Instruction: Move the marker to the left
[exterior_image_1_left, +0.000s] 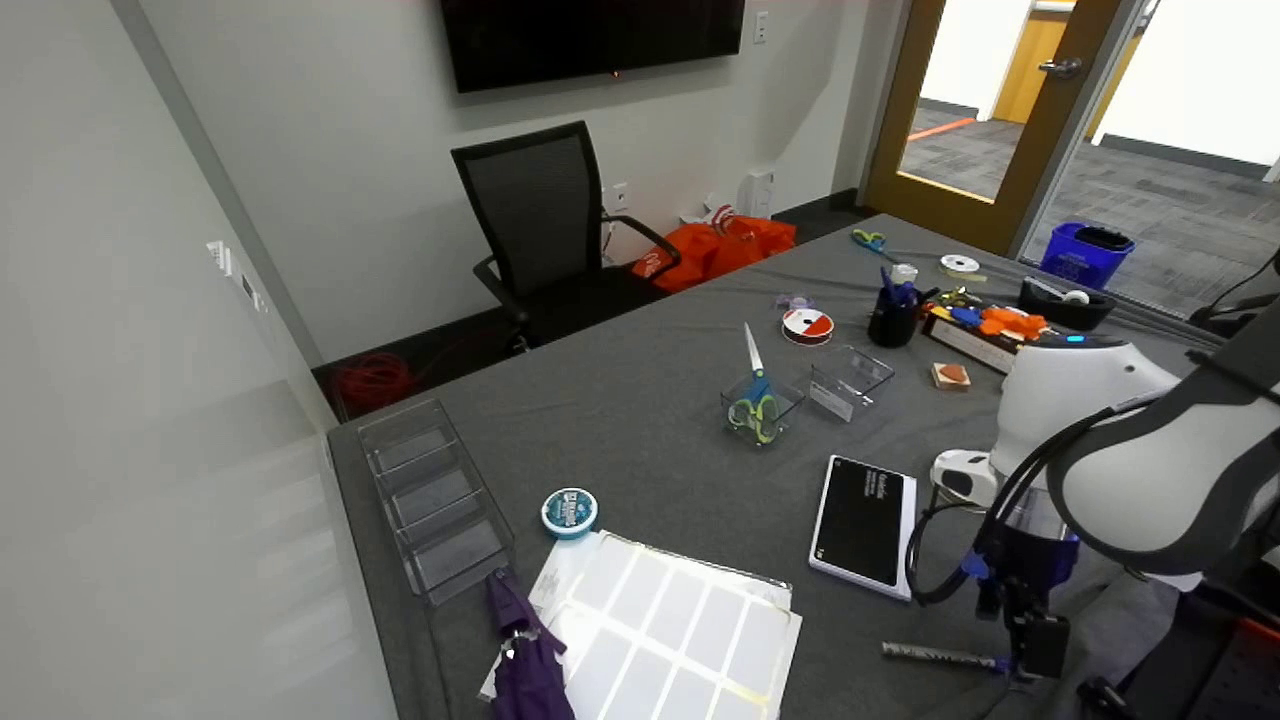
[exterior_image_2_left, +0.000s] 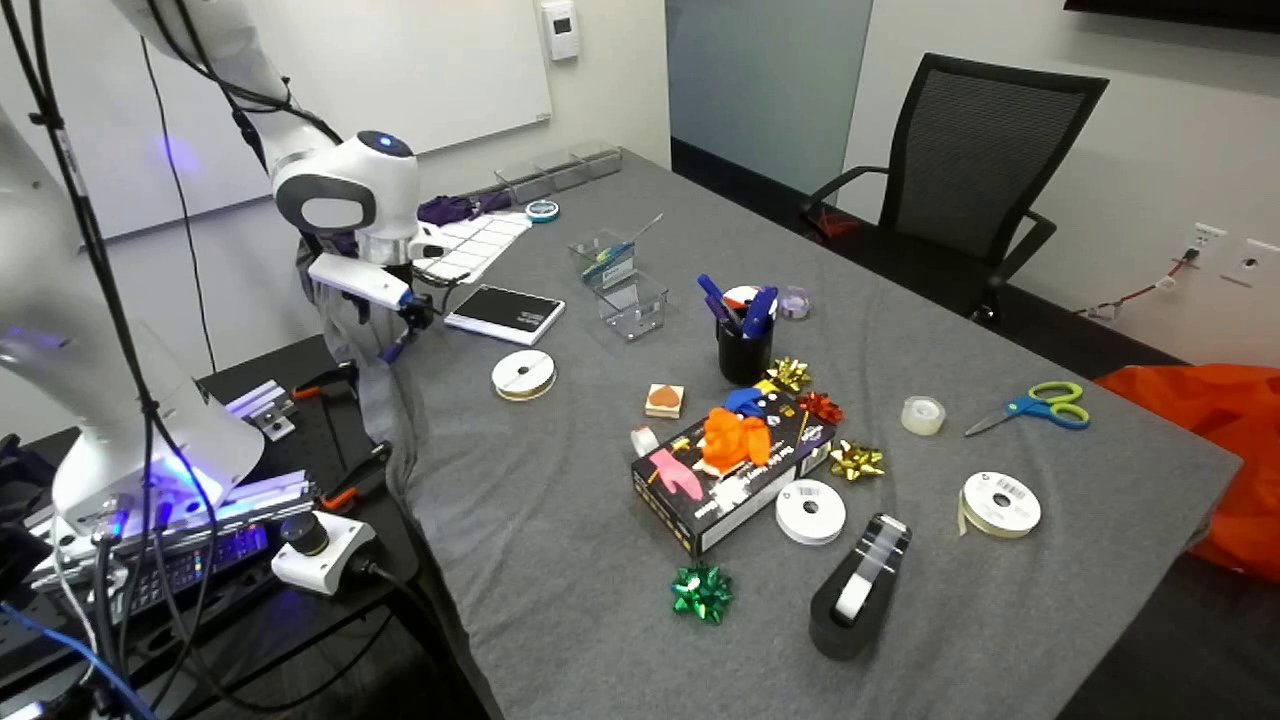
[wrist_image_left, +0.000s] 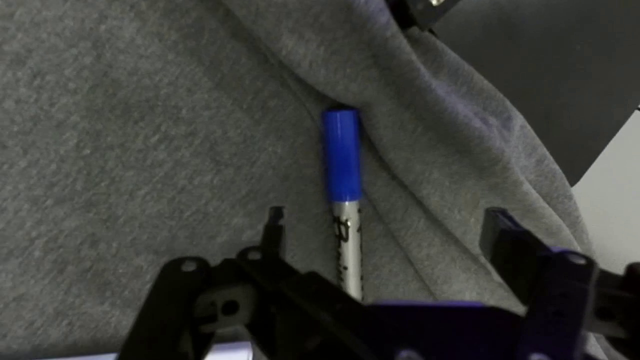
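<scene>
In an exterior view, the white arm (exterior_image_2_left: 247, 58) slants down from the upper left, with black cables (exterior_image_2_left: 84, 212) along its links, and its base (exterior_image_2_left: 112, 460) shows lower down, lit blue. The wrist (exterior_image_2_left: 388, 190) hangs at its end, a small blue light (exterior_image_2_left: 386, 141) glowing on top. Below it the gripper (wrist_image_left: 386, 214) points downward in both exterior views. In the wrist view, its 2 dark fingers (wrist_image_left: 510, 250) are spread wide, 1 on each side, tips well apart.
</scene>
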